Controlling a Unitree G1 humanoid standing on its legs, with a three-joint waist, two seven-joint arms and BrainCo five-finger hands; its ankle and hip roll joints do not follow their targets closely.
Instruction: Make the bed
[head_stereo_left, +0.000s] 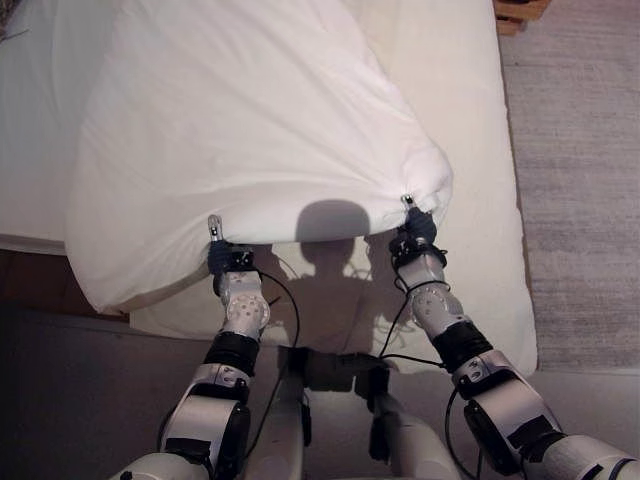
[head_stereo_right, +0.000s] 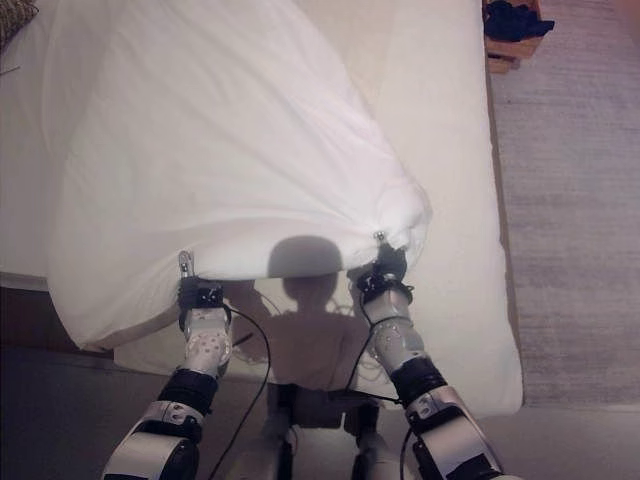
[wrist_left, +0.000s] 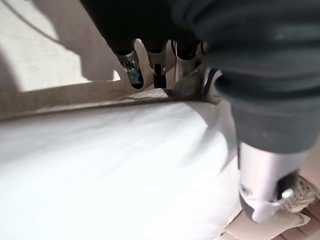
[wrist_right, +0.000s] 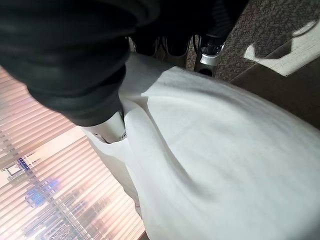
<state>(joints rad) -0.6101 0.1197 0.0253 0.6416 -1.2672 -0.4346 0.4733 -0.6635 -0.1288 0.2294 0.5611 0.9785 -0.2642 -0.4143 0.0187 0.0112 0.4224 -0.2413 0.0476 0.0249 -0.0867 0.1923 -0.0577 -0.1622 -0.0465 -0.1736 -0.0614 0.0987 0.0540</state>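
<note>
White duvet (head_stereo_left: 250, 130) hides most of each robot hand's fingers.

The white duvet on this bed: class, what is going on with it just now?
The robot stands at the bed's near end with the white duvet lifted off the mattress. Its right hand grips the duvet's near edge at one corner, with fingers and thumb closed round the cloth; its left hand is still open at the other corner. The duvet billows up over the bed and overhangs its left side; the bare mattress shows on the right.
</note>
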